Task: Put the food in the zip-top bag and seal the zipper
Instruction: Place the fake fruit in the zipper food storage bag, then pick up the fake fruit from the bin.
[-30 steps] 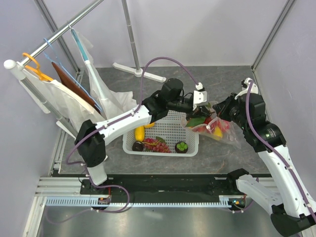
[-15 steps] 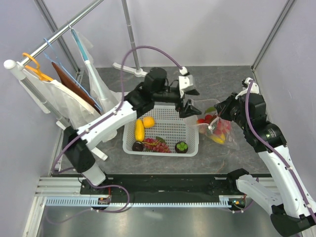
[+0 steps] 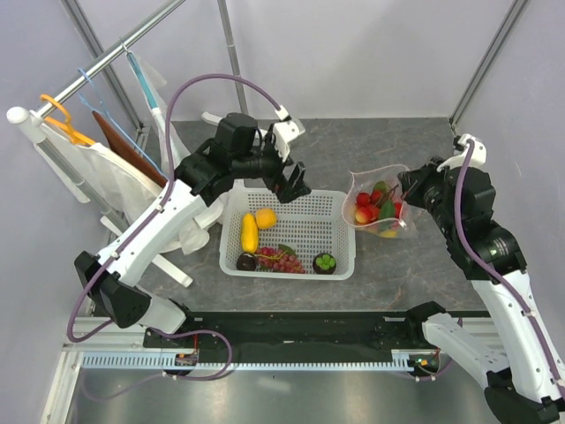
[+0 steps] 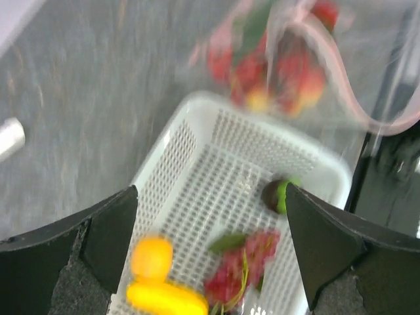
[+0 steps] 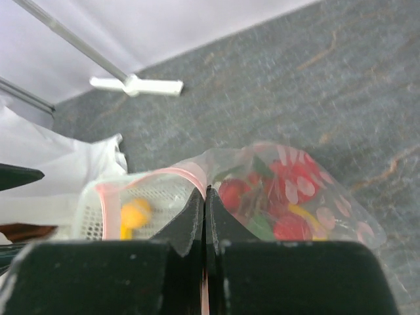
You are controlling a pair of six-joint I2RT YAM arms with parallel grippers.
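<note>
The zip-top bag [image 3: 380, 208] hangs right of the white mesh basket [image 3: 291, 273], its mouth open, holding red and yellow food. My right gripper [image 3: 408, 187] [image 5: 205, 190] is shut on the zipper [image 5: 172, 172], the pink strip at the mouth. My left gripper [image 3: 296, 181] [image 4: 210, 190] hovers open and empty over the basket's far side. In the basket lie a yellow mango [image 3: 250, 231], an orange [image 3: 265, 217], purple grapes [image 3: 279, 259] and two dark mangosteens [image 3: 246, 261] [image 3: 325, 262]. The blurred left wrist view shows the orange [image 4: 152, 257], grapes [image 4: 246, 259] and bag [image 4: 289, 59].
A clothes rack with hangers and white garments [image 3: 115, 172] stands at the left, its white foot [image 3: 247, 128] reaching across the back floor. A loose green leaf [image 3: 287, 249] lies in the basket. Grey walls close in on three sides.
My left gripper opened, let go of the bag's mouth and drew back left over the basket. The bag, held by the right gripper, shifted slightly right.
</note>
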